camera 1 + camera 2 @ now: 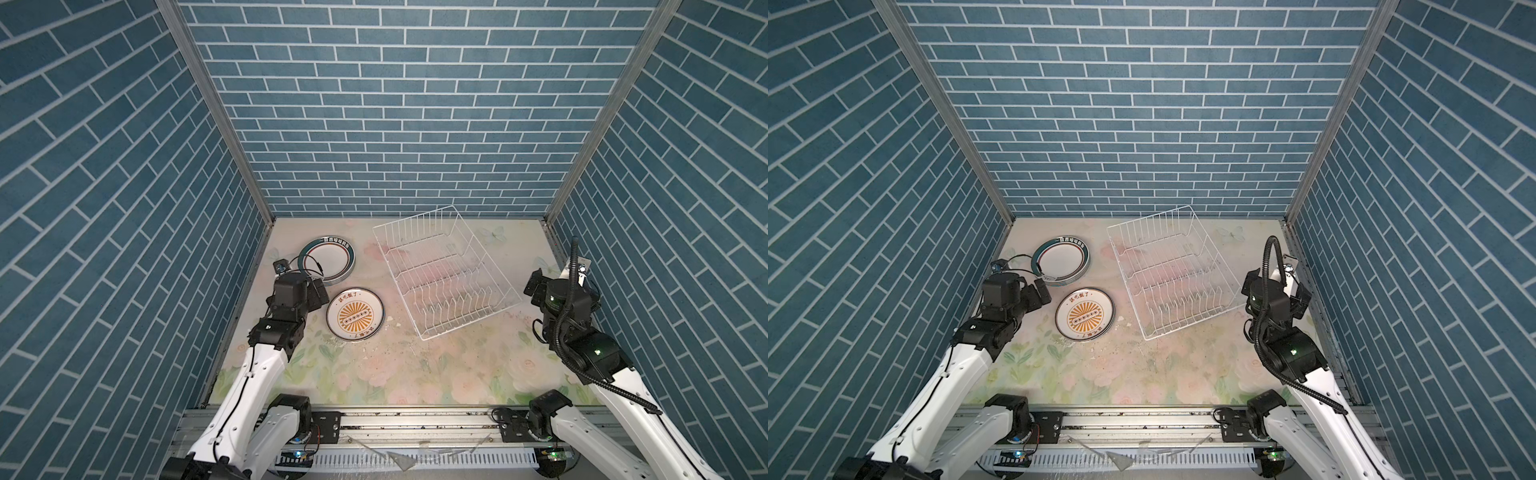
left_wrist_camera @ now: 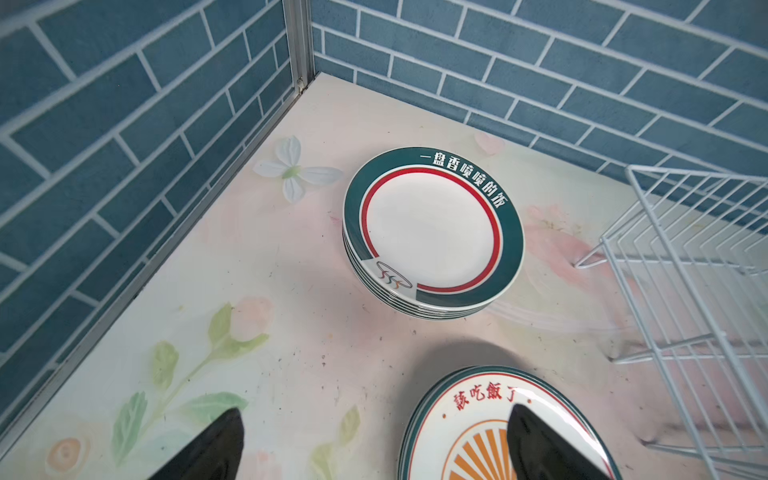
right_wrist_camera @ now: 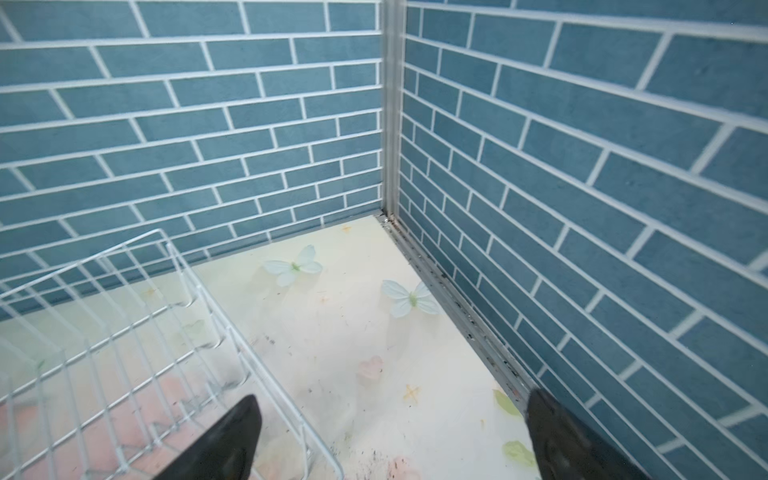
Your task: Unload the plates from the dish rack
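Over on the left, the left gripper [image 2: 376, 415] hangs above the floral tabletop [image 2: 291, 340] with its two dark fingers spread wide and nothing held between them. One finger overlaps the near pile of plates, the sunburst stack [image 2: 478, 399] with red characters; whether it touches the top plate I cannot tell from where I stand. Ahead of the fingertips, a little apart from that pile, sits the green-rimmed stack [image 2: 432, 232], several plates deep, with white lettering round its rim. The dish rack [image 1: 446, 270] stands off to that gripper's side, beyond the sunburst stack and apart from both piles. Across the table the right gripper [image 3: 394, 395] is likewise spread wide and grips nothing. The rack's wire corner lies just beside one of its fingers, and the blue brick wall [image 3: 582, 208] is close by the other. Both stacks lie well away from this gripper, on the far side of the rack.
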Controlling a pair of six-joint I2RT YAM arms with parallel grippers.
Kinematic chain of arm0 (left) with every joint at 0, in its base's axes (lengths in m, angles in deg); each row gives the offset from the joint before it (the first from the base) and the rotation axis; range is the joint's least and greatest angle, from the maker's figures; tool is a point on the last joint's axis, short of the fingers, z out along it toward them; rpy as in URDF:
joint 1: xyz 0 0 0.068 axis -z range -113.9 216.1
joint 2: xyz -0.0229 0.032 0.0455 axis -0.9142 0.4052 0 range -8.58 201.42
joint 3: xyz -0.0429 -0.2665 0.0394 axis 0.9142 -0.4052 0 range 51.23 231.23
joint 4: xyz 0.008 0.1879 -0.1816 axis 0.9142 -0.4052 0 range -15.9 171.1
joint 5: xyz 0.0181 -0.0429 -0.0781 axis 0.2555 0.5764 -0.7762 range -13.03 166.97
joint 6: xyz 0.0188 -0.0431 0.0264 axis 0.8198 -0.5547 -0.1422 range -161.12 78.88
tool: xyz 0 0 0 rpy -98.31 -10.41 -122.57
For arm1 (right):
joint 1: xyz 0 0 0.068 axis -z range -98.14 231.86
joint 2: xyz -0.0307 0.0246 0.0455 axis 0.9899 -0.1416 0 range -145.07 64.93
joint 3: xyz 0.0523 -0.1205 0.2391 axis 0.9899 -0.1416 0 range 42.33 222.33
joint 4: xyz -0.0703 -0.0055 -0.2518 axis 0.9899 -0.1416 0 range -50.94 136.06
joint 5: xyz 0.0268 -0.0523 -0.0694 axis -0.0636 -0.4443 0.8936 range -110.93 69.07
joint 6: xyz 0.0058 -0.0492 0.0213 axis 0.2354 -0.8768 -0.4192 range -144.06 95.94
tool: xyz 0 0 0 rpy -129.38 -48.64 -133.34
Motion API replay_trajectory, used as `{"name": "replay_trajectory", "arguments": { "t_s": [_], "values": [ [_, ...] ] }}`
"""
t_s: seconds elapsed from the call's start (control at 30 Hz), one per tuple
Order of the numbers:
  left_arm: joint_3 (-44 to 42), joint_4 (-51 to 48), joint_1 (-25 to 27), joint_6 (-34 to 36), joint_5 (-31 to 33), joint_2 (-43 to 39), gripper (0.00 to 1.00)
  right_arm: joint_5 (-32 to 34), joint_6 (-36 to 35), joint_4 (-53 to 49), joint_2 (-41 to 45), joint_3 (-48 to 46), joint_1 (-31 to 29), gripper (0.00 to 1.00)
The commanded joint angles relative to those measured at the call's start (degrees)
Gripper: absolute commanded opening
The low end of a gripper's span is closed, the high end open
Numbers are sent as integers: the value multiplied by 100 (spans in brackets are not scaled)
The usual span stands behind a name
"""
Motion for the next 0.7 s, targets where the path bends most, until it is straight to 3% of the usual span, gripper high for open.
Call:
{"name": "replay_trajectory", "arguments": {
  "t_s": [0.0, 0.07, 0.2, 0.3, 0.43, 0.67],
  "values": [
    [-337, 1304, 14, 882, 235, 177, 99, 435, -1170, 2306, -222, -885, 245, 99],
    [-399, 1618, 14, 1117, 265, 350, 99, 520, -1658, 3423, -582, -1281, 388, 99],
    [-457, 2222, 14, 1481, 276, 751, 99, -47, -1671, 3478, -1295, -1410, 694, 99],
    [-765, 2961, 14, 1696, 378, 838, 99, -532, -1729, 4104, -1703, -1745, 805, 99],
    [-1128, 3755, 5, 1924, 233, 915, 99, -675, -1909, 5383, -2265, -2280, 939, 99],
    [-1372, 4397, 5, 2317, 67, 1205, 99, -1223, -1916, 6770, -3076, -2842, 1214, 99]
  ]
}}
